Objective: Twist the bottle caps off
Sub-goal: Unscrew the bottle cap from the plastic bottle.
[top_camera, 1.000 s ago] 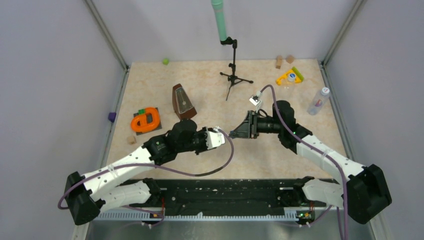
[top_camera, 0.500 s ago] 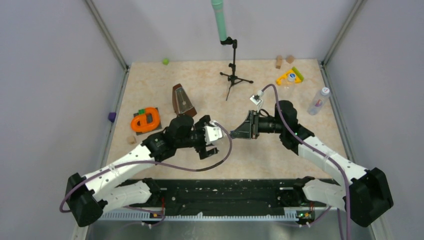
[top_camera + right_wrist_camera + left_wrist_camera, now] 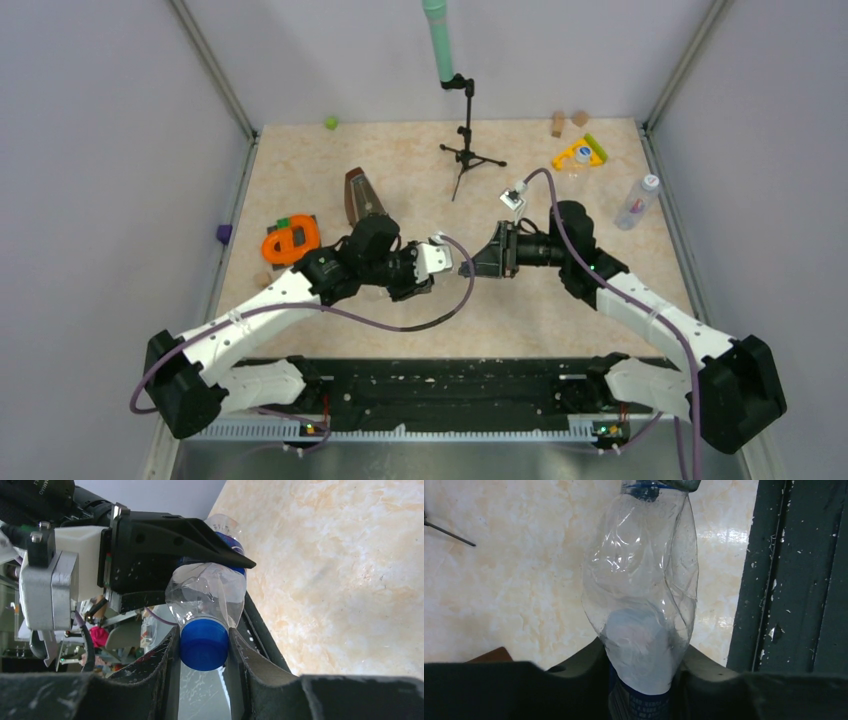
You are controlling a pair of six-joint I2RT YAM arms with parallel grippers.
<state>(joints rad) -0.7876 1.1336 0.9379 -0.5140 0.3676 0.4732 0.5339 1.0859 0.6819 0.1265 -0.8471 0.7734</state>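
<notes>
A crumpled clear bottle [image 3: 641, 580] with a blue label hangs in the air between my two grippers above the middle of the table. My left gripper [image 3: 641, 652] is shut on the bottle's body near the label, its jaws pressing both sides. My right gripper [image 3: 202, 640] is shut on the dark blue cap [image 3: 204, 647] at the bottle's neck. From above, the left gripper [image 3: 448, 262] and the right gripper [image 3: 468, 266] meet tip to tip and the bottle is mostly hidden. A second bottle [image 3: 635, 205] with a white cap [image 3: 650, 182] stands at the right edge.
A brown metronome [image 3: 362, 200] and an orange ring toy [image 3: 291, 241] sit behind my left arm. A microphone tripod [image 3: 468, 150] stands at the back centre. A yellow toy [image 3: 580, 155] and wooden blocks [image 3: 558, 124] are back right. A black rail [image 3: 450, 385] runs along the front.
My left gripper let go of the bottle, opened wide, turned and closed on the bottle again. The right gripper kept still on the blue cap.
</notes>
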